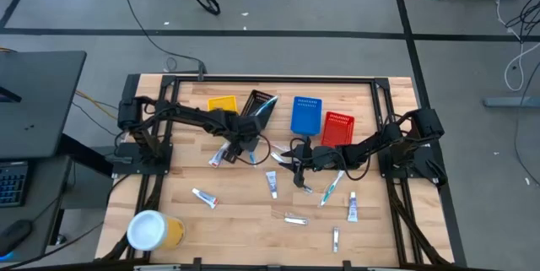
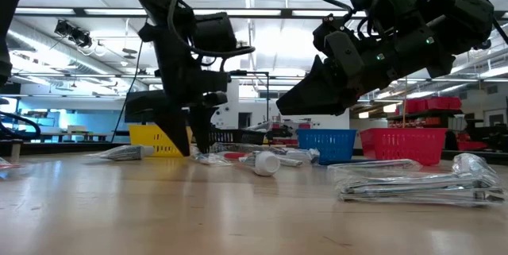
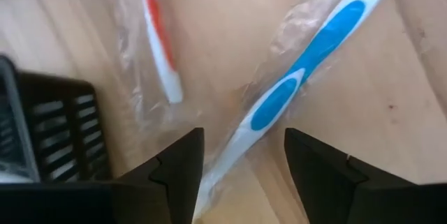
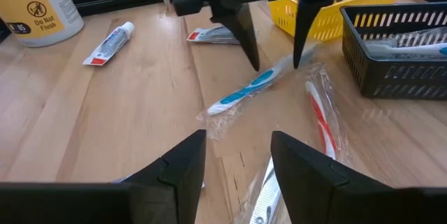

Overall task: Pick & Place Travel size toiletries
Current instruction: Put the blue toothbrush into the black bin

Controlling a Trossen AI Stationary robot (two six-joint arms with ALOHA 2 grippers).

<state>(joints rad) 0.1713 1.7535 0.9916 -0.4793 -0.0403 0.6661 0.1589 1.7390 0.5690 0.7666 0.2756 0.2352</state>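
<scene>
Blue-white toothbrush, wrapped, lies on the table beside the black basket; left gripper straddles it open-jawed, and slick wrap could let it skid aside on closing.

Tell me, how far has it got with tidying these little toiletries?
Early. The black basket already holds something. The left gripper stands open over a blue toothbrush, not gripping yet; the right gripper is open too. Tubes like this tube lie loose.
</scene>
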